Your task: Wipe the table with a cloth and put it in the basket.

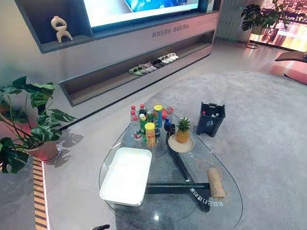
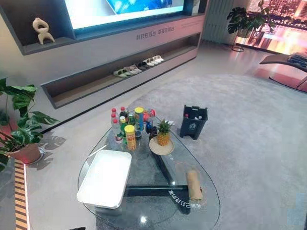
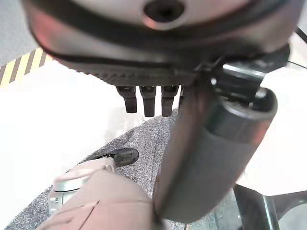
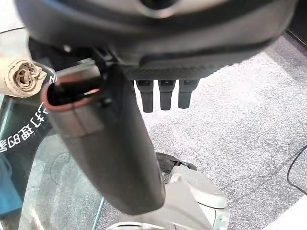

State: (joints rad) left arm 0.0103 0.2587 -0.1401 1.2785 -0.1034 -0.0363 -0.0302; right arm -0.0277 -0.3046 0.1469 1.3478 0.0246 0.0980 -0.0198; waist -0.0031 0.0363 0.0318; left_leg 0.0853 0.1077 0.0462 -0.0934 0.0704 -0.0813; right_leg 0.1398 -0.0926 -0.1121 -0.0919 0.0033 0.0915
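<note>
The cloth (image 1: 216,182) is rolled up, beige, lying on the glass table (image 1: 163,208) near its right edge, and nothing's touching it. The right hand (image 4: 165,96) hangs over the carpet with its fingers straight and empty, and the roll's end sits off past its thumb, well apart. The left hand (image 3: 147,100) is also loose and empty, low by the near edge on the white tray's (image 1: 126,175) side. Further back are a pineapple (image 1: 182,130) and bottles (image 1: 149,120). The dark basket (image 1: 210,118) stands on the carpet beyond the table.

grey carpet (image 1: 273,149), wall shelf (image 1: 109,87) (sandals (image 1: 153,64) inside), leafy plant (image 1: 30,118)
</note>
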